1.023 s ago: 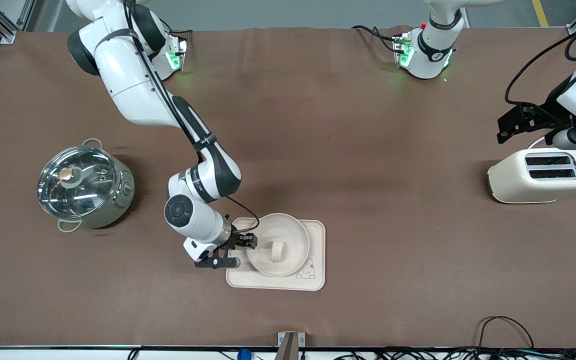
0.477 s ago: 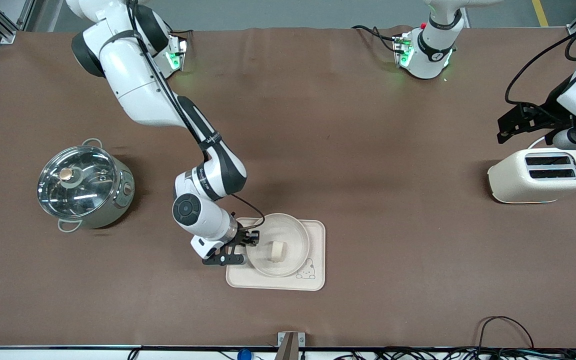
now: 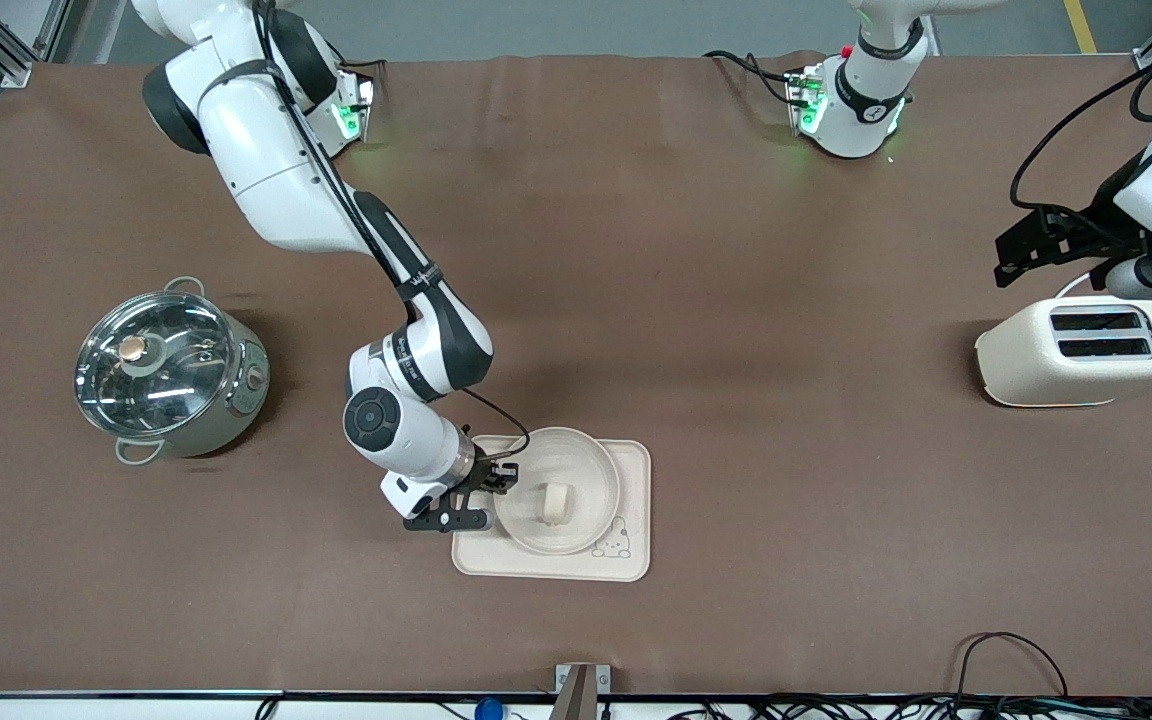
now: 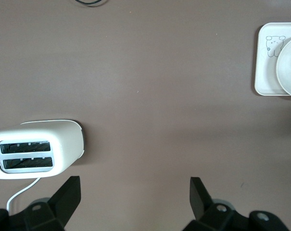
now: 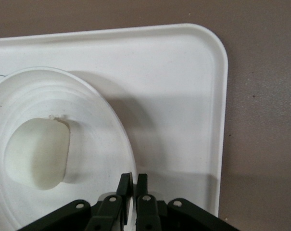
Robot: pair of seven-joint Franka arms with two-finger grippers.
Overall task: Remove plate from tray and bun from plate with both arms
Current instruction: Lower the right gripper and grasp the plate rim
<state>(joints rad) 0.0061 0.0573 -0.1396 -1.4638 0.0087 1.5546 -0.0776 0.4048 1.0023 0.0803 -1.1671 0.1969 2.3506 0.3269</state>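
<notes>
The cream plate [image 3: 604, 470] sits on the rectangular rabbit tray [image 3: 636, 562], with the pale bun [image 3: 556, 502] lying in its middle. My right gripper [image 3: 498, 487] is shut on the plate's rim at the edge toward the right arm's end of the table. In the right wrist view the two fingers of the right gripper [image 5: 133, 180] pinch the rim of the plate [image 5: 104, 139], and the bun [image 5: 37, 154] is inside it. My left gripper [image 4: 135, 185] is open and empty, high over bare table beside the toaster [image 4: 39, 154].
A steel pot with a glass lid [image 3: 168, 372] stands toward the right arm's end. The cream two-slot toaster [image 3: 1081, 350] stands toward the left arm's end. The tray [image 5: 188, 86] lies near the front edge. Cables run along the table's front edge.
The right arm shifted slightly toward the plate and its gripper came onto the rim. The plate, bun and left arm have stayed in place.
</notes>
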